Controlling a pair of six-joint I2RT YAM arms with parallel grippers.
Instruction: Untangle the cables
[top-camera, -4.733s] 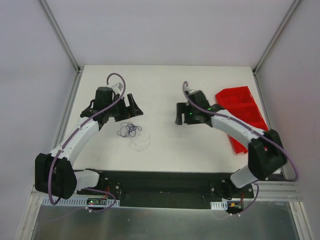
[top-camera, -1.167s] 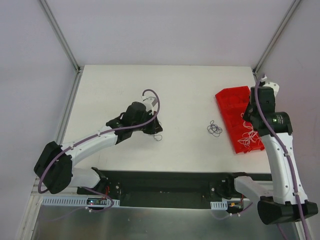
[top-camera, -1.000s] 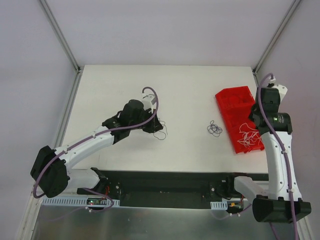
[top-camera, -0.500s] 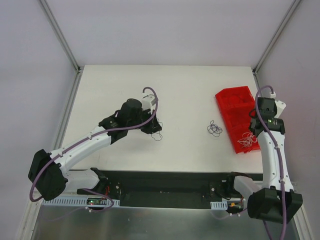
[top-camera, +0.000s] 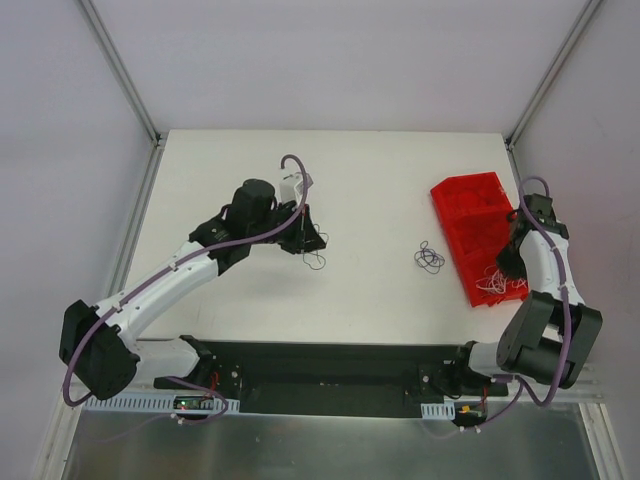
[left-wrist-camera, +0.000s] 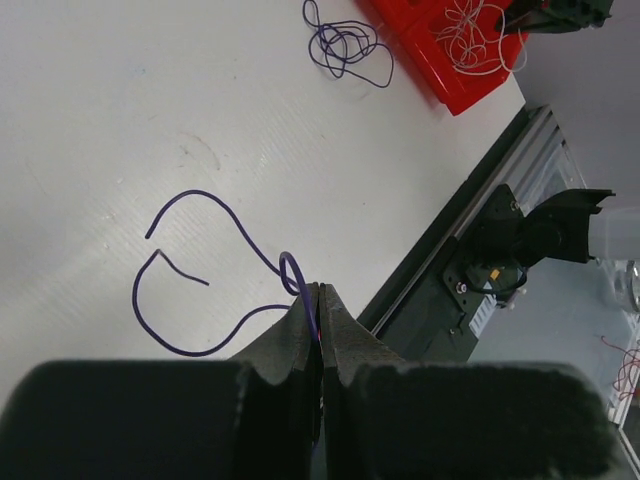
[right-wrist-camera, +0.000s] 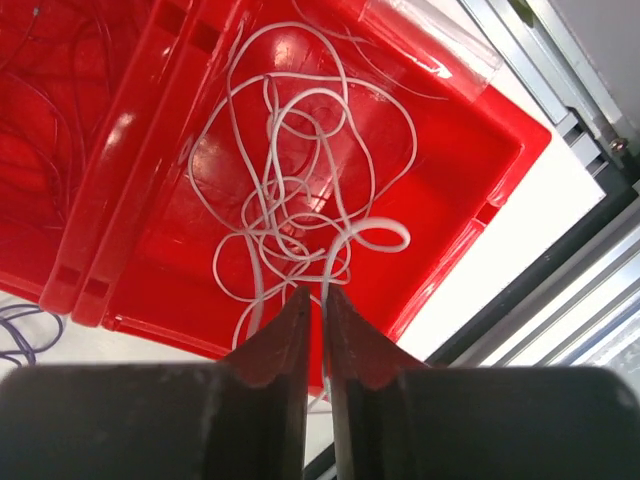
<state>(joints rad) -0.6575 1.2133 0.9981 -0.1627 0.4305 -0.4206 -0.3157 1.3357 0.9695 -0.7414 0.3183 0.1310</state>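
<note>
My left gripper (top-camera: 308, 240) (left-wrist-camera: 320, 288) is shut on the middle of a single purple cable (left-wrist-camera: 190, 193), whose loose ends hang above the white table (top-camera: 316, 262). A small purple tangle (top-camera: 430, 258) (left-wrist-camera: 345, 45) rests just left of the red tray (top-camera: 470, 200) (right-wrist-camera: 480, 130). My right gripper (top-camera: 506, 270) (right-wrist-camera: 315, 292) hangs over the tray's near compartment, above a heap of white cables (right-wrist-camera: 300, 190) (top-camera: 492, 282). Its jaws stand a sliver apart, and a white strand runs loosely through the gap.
The tray lies slanted by the table's right edge, with thin purple strands in its far compartment (right-wrist-camera: 30, 60). The black base rail (top-camera: 330, 370) and metal frame run along the near edge. White walls close in the table's far and side edges.
My right arm has drawn back along the tray to its near end, and its jaws have parted slightly. My left gripper has carried its purple strand a little away from the near edge.
</note>
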